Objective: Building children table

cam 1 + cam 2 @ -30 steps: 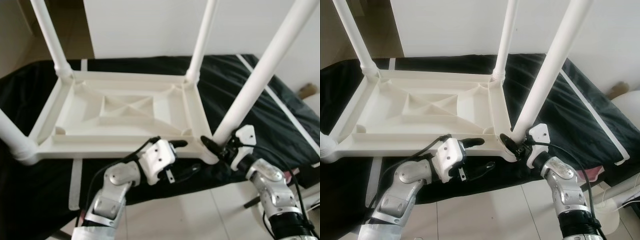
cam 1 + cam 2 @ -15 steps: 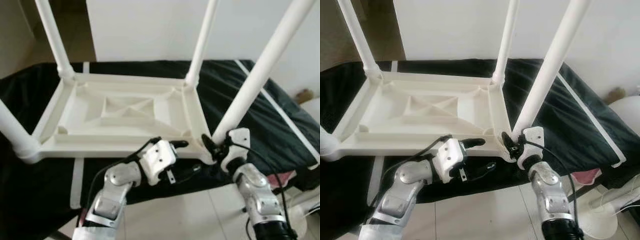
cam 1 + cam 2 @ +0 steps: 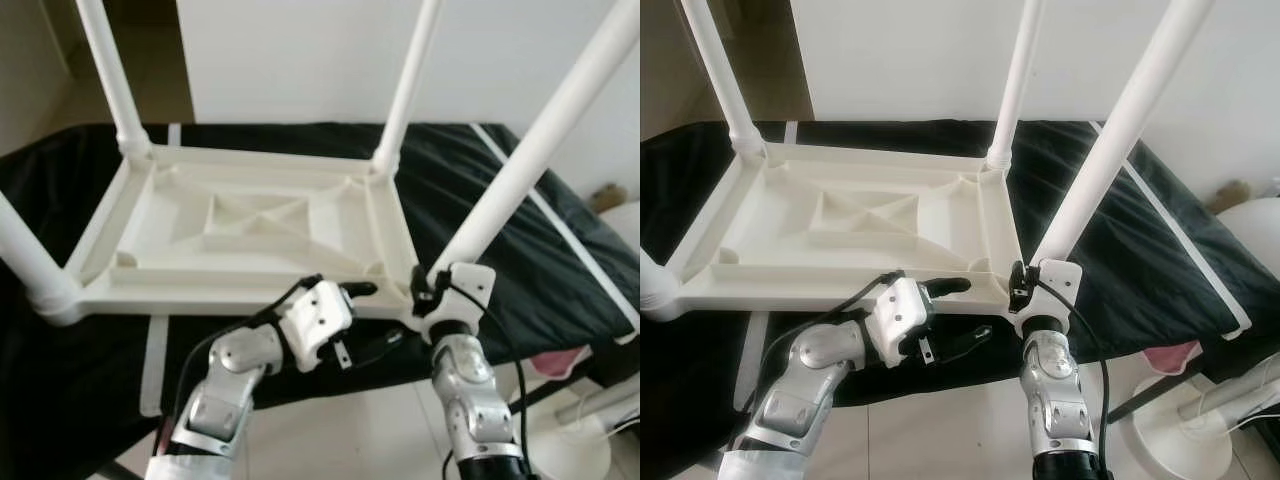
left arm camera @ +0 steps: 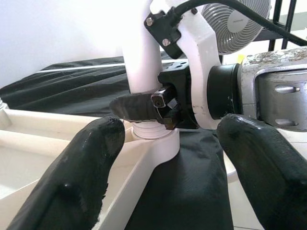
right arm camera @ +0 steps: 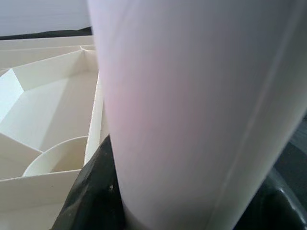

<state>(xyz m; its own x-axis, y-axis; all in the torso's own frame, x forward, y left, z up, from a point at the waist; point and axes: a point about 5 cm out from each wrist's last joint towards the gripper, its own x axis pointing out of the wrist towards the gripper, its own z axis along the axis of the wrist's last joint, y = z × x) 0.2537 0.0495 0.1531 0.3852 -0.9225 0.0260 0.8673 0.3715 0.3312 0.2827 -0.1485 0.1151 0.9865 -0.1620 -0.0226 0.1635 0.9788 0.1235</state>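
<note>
Eye views. Table [image 3: 250,225]: white plastic, upside down on a black cloth [image 3: 500,180], four legs up. Near-right leg [image 3: 520,180] rises toward 1 o'clock from its corner socket. Right gripper [image 3: 1021,286] sits at that leg's base, at 5 o'clock of the tabletop. Left gripper [image 3: 362,312] hovers at 6 o'clock, one finger over the near rim, one below it, holding nothing. Fan base [image 3: 1180,430] stands on the floor at 4 o'clock.

Left wrist view. Left fingers [image 4: 81,177] spread wide apart and bare (socket between them, ahead). Right gripper [image 4: 144,106] has a finger lying against the leg [image 4: 141,52] just above the socket.

Right wrist view. Leg [image 5: 192,105] close up, black fingers [image 5: 91,191] on either side, clasping it.

Handling (judged). Hollow moulded plastic: light, stiff, smooth, likely to slip; grip the leg low, or the ribbed rim. Room: the cloth's near edge runs just under the grippers, and the fan crowds the right.
</note>
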